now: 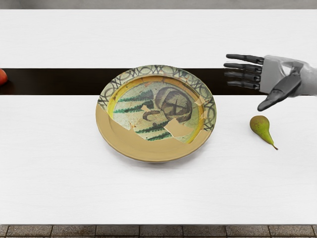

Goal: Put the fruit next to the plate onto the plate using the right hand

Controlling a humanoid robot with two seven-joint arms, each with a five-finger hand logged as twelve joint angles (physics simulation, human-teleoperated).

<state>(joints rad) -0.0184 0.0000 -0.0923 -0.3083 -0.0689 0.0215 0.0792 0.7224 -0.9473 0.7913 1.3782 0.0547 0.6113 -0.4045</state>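
Pear (261,127) lies on the white table (59,168), near the right of the plate (119,136), not touching it. The right hand (265,79) hangs just beyond the pear, fingers stretched out straight, holding nothing

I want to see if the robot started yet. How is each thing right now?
Plate: sits flat on the table, nothing on it.
Pear: lies on its side right of the plate, not touching it.
Right hand: open, fingers spread, holding nothing.
Red thing: at the left edge, mostly cut off.
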